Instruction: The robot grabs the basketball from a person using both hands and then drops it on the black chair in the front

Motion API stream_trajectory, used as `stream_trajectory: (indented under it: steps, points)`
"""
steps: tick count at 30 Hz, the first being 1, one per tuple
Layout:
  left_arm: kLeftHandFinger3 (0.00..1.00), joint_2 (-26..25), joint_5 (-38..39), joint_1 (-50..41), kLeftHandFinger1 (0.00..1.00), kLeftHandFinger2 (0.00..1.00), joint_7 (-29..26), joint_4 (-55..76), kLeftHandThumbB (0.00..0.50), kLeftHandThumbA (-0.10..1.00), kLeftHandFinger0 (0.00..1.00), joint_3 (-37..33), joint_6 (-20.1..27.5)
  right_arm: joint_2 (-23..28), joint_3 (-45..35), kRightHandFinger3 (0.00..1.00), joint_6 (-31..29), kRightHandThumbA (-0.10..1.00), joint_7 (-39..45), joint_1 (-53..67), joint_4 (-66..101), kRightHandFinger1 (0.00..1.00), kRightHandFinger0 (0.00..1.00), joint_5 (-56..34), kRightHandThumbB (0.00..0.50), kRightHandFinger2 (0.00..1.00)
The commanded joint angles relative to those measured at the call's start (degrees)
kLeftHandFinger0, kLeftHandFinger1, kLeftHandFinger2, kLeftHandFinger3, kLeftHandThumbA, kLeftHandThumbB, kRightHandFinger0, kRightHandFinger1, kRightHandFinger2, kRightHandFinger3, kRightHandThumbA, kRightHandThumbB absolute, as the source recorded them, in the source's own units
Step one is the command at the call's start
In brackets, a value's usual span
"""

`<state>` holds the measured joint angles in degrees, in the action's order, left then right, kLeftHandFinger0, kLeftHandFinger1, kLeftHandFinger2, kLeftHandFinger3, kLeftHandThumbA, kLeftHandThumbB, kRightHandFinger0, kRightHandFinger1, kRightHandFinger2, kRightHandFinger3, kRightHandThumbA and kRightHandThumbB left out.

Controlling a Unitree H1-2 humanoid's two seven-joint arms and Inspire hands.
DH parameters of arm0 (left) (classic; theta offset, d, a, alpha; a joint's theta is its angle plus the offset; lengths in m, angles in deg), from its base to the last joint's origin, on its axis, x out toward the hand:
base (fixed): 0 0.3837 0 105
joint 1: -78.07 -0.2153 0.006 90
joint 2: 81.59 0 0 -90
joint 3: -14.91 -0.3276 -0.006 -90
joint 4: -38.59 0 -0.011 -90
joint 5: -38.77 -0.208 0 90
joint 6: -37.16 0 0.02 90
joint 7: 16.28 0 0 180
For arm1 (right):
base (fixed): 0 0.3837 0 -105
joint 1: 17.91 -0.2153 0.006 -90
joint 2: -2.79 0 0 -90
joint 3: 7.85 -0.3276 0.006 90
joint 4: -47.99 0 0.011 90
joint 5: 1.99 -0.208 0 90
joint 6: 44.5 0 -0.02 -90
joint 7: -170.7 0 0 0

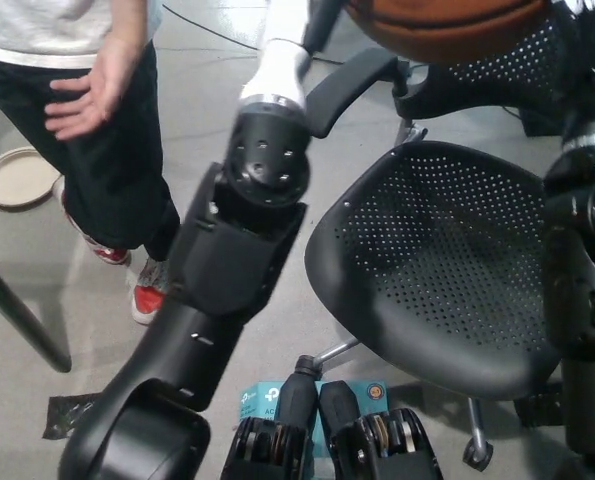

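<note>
The orange basketball (447,25) hangs at the top edge of the head view, over the back of the black chair seat (447,270). My white left hand (312,15) presses its left side and my black right hand (580,18) its right side; the top edge cuts off most of both hands. The ball's upper part is out of frame. The chair's mesh backrest (507,75) stands just behind and below the ball. The person's hand (82,95) is off the ball, open at the far left.
A person in dark trousers (107,170) and red shoes (147,300) stands at left. A chair armrest (352,85) sits beside my left forearm. A beige plate (12,175) and a blue box (267,400) lie on the floor. A dark bar (17,315) slants at lower left.
</note>
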<state>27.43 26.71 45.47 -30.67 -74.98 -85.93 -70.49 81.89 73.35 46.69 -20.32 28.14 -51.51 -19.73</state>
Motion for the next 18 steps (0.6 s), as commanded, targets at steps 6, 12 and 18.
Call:
stream_trajectory:
  steps: [6, 12, 18]
  points:
    - [1.0, 7.95, 1.43, 8.29, 1.0, 1.0, 6.72, -9.52, 0.146, 1.0, 1.0, -3.94, 9.3, -2.21, 1.72, 1.0, 1.34, 1.0, 6.48, -4.23, -0.7, 1.0, 1.0, -3.21, 0.248, 1.0]
    - [1.0, 10.03, 4.4, 12.98, 1.0, 1.0, 7.56, -23.77, 0.141, 1.0, 1.0, -1.15, 15.47, -0.66, -0.6, 1.0, 1.57, 1.0, 5.93, -4.43, -5.92, 1.0, 1.0, -3.34, 0.224, 1.0]
    - [1.0, 10.42, 4.88, 15.75, 1.0, 1.0, 8.36, -33.5, 0.165, 1.0, 1.0, -0.35, 17.25, -1.95, -3.46, 1.0, 0.61, 1.0, 6.27, -5.11, -11.85, 1.0, 1.0, -6.89, 0.217, 1.0]
